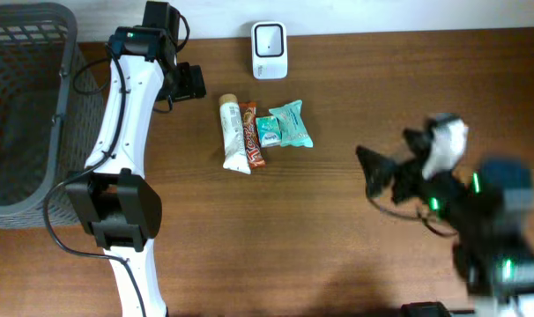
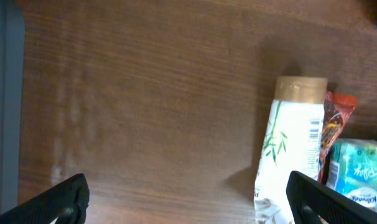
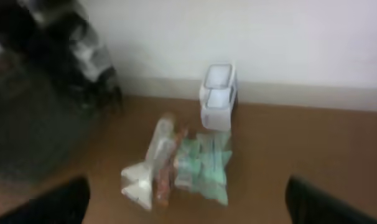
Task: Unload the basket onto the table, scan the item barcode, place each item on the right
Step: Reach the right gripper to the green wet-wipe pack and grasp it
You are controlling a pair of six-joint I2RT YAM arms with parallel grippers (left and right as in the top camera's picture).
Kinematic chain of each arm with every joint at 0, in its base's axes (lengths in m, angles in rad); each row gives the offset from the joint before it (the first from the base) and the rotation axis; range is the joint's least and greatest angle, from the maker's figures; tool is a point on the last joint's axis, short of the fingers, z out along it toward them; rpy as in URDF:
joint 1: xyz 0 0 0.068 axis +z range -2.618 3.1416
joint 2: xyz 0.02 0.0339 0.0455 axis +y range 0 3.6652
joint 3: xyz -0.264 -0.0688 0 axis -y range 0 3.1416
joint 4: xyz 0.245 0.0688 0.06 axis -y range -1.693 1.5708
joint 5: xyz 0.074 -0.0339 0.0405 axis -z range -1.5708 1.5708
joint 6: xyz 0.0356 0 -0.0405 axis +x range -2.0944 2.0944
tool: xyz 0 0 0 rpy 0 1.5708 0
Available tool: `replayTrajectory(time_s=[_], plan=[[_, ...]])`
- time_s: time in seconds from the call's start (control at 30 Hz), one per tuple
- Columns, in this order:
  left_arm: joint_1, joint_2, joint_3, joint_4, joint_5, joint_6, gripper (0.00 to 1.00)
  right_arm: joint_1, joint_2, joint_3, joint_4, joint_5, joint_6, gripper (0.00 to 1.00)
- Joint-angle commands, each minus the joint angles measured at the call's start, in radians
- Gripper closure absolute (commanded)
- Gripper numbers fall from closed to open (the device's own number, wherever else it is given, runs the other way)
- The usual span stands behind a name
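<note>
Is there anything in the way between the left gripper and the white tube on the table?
Nothing visible. Only bare table lies between the open left gripper and the white tube; the candy bar lies on the tube's far side.

Only a barcode (image 2: 313, 132) and a green leaf design show on the white tube (image 2: 288, 146); no lettering is legible.

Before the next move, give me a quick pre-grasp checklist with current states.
1. Left jaws open and empty: ok.
2. Right jaws open and empty: ok.
3. Scanner unobstructed: ok.
4. Barcode on white tube showing: ok.
5. Tube clear of candy bar: not ok, they lie against each other.
6. Right wrist picture sharp: not ok, blurred.
</note>
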Motion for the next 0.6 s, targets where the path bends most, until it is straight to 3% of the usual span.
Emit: replayTrajectory(time_s=[0.0, 0.07, 0.13, 0.2, 0.33, 0.4, 0.43, 0.47, 0.57], plan=[[0.005, -0.016, -0.007, 0.002, 0.0, 0.001, 0.01, -0.004, 0.386, 0.373, -0.295, -0.016, -0.14, 0.02], [0.005, -0.016, -0.007, 0.002, 0.0, 0.001, 0.01, -0.005, 0.624, 0.593, -0.444, -0.139, -0.139, 0.02], [0.005, -0.016, -0.007, 0.002, 0.0, 0.001, 0.01, -0.005, 0.813, 0.711, -0.432, -0.302, -0.139, 0.02], [0.005, -0.016, -0.007, 0.002, 0.0, 0.001, 0.01, -0.004, 0.941, 0.715, -0.35, -0.332, -0.125, 0.02], [0.005, -0.016, -0.007, 0.002, 0.0, 0.001, 0.01, 0.002, 1.18, 0.715, -0.292, -0.314, -0.041, 0.01], [0.005, -0.016, -0.007, 0.002, 0.0, 0.001, 0.01, 0.024, 1.252, 0.715, -0.273, -0.296, -0.041, 0.1], [0.005, -0.016, -0.007, 0.002, 0.0, 0.001, 0.01, 0.039, 1.274, 0.715, -0.27, -0.255, -0.041, 0.2], [0.005, -0.016, -0.007, 0.002, 0.0, 0.001, 0.01, 0.065, 1.287, 0.715, -0.27, -0.146, -0.026, 0.25], [0.005, -0.016, -0.007, 0.002, 0.0, 0.001, 0.01, 0.142, 1.289, 0.715, -0.225, 0.024, 0.0, 0.24]])
